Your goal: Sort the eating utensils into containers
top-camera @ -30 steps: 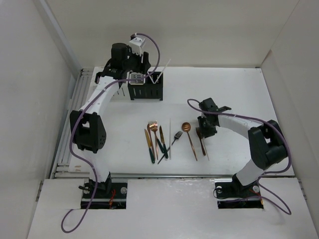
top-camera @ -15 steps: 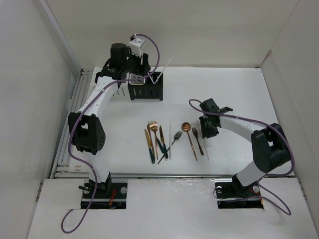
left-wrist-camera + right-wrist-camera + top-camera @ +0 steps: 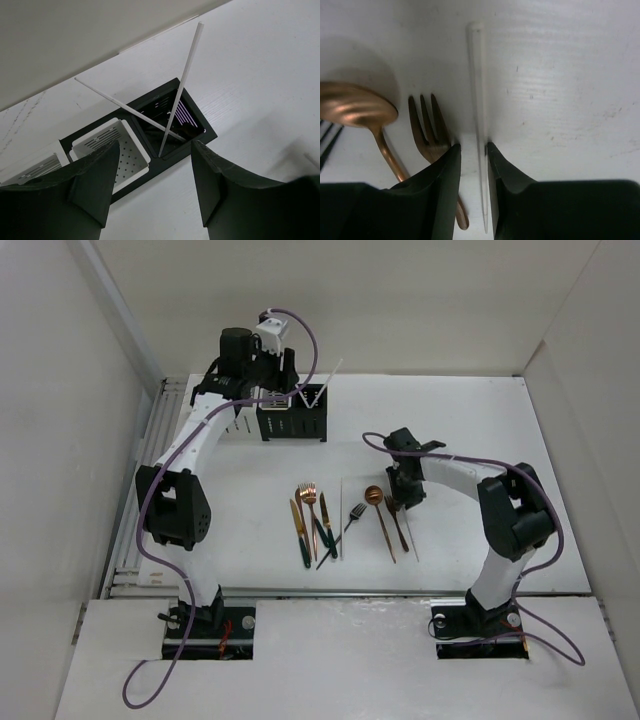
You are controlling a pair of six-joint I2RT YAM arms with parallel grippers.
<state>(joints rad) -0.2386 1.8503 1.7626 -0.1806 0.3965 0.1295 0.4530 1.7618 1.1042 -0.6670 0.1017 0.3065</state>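
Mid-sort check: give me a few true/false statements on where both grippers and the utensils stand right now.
1. Two white sticks stand crossed in a black compartment. True.
2. The left gripper holds a fork. False: its fingers are apart with nothing between them.
3. The right gripper is down at the table, its fingers on either side of a loose white stick. True.
4. The copper spoon sits in a container. False: it lies on the table, beside the copper fork.
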